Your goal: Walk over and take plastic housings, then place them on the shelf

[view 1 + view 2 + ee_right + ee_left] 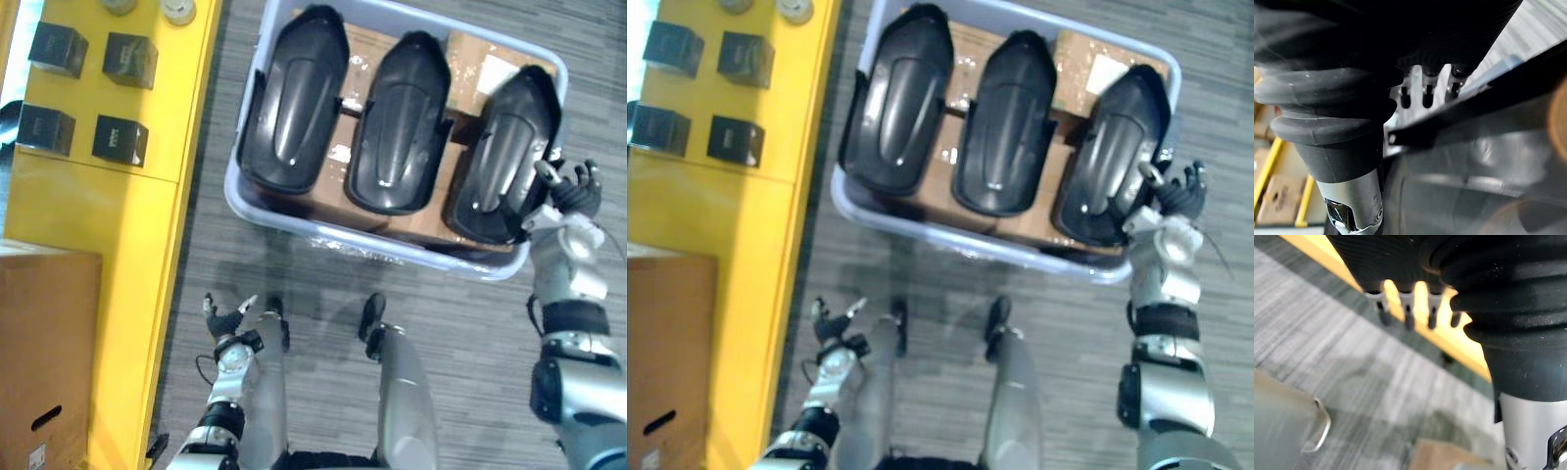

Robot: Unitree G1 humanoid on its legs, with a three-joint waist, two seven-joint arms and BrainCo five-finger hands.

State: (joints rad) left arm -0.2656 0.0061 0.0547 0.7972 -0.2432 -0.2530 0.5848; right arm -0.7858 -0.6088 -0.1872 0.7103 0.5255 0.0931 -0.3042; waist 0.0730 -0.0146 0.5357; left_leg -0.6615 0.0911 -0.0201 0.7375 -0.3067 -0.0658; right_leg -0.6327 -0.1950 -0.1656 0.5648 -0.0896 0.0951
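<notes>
Raised well above the grey carpet [460, 323], a pale bin [333, 238] holds three black plastic housings side by side on cardboard boxes [367, 44] — the left housing [294, 103], the middle housing [397, 122] and the right housing [505, 147], all lying domed side up. At the bin's right-hand corner the right hand [570, 196] sits just beside the outer edge of the right housing. Its fingers [1423, 95] are straight and spread, reaching past the housing's rim without curling round it, and the thumb lies at the housing's edge — whether it touches, I cannot tell. The left hand [227, 320] hangs high over the carpet, well apart from the bin, its fingers [1408, 318] loosely extended and holding nothing. Along the robot's left runs the yellow shelf [186, 108], carrying four small black boxes [129, 59], with a brown cardboard box [44, 343] at its near end.
</notes>
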